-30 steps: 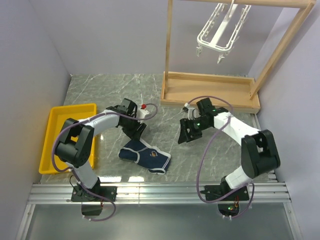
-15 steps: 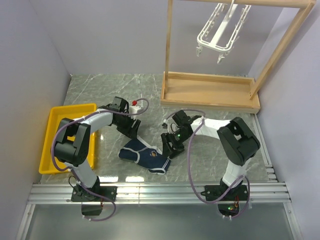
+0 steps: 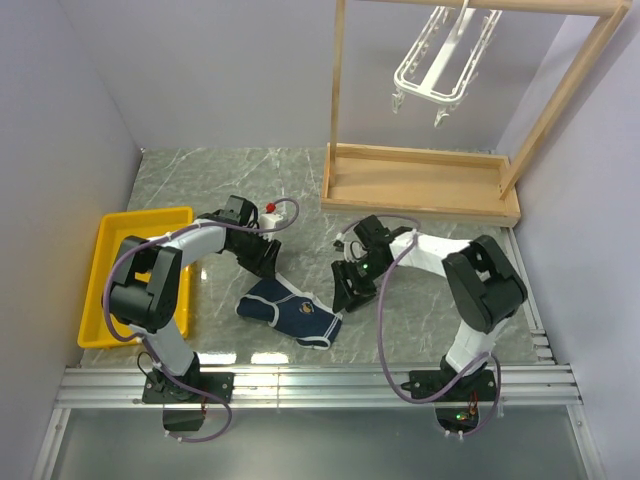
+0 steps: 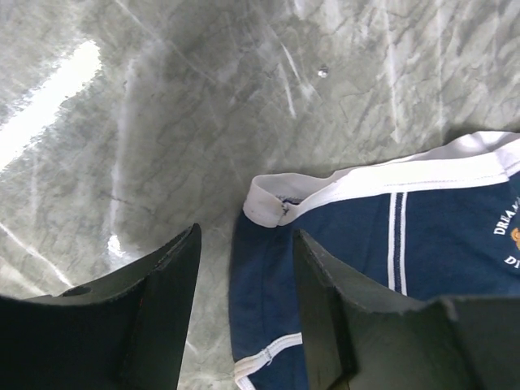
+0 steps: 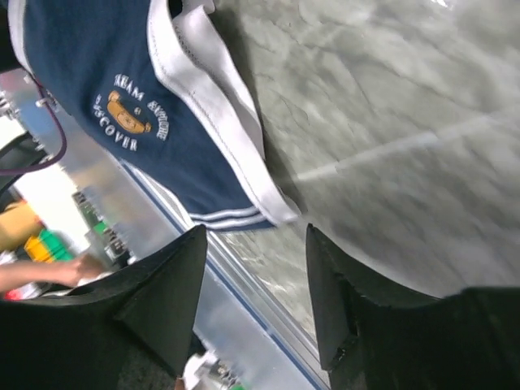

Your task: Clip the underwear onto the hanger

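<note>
The navy underwear [image 3: 292, 314] with white trim lies flat on the marble table, near the front. My left gripper [image 3: 268, 268] hovers at its upper left corner, jaws open; in the left wrist view the underwear [image 4: 382, 236] has its waistband corner just ahead of the left gripper [image 4: 246, 244], and blue fabric shows between the fingers. My right gripper [image 3: 343, 296] stands open just right of the garment; the underwear [image 5: 138, 106] is ahead of the right gripper [image 5: 256, 240]. The white hanger [image 3: 440, 62] hangs from the wooden rack at the back.
A light wooden rack [image 3: 420, 185] with a tray base stands at the back right. A yellow bin [image 3: 118, 268] sits at the left. A metal rail [image 3: 320, 385] runs along the table's near edge.
The right arm swung left from the table's middle to the underwear's right edge. The left gripper shifted slightly toward the underwear's upper left corner. Both jaws narrowed a little.
</note>
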`<state>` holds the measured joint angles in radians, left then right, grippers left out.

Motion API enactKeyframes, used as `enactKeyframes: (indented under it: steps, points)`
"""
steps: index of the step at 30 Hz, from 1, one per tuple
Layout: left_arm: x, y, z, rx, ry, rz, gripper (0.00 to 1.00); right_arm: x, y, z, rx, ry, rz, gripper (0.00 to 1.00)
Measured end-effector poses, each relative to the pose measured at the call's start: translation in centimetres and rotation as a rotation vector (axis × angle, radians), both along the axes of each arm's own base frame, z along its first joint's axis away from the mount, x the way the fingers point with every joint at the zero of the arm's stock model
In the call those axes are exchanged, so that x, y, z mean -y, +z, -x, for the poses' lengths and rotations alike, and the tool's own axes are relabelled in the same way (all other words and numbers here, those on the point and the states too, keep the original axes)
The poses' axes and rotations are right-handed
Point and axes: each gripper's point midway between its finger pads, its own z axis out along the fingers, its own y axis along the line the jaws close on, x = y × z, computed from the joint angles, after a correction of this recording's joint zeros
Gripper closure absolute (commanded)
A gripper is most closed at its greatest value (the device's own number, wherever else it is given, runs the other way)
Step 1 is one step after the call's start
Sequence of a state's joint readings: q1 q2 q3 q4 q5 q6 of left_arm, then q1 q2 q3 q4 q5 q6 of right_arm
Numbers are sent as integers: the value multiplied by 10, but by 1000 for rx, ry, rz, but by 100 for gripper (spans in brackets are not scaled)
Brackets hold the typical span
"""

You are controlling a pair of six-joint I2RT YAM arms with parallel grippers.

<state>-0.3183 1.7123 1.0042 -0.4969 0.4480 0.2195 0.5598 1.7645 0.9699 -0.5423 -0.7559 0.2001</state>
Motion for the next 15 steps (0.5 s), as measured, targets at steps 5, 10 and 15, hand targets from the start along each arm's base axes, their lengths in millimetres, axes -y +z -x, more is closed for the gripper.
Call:
enactKeyframes:
  steps: [5,10,15]
  points:
    - [3,1,2,-8,-7,16,46,10,9,1,56,-9,9,35]
    - [9,0,4,-12,-12,17,65,14,2,11,35,-2,28,42]
    - [15,-2,7,-19,-19,18,77,9,-12,18,-41,9,25,43]
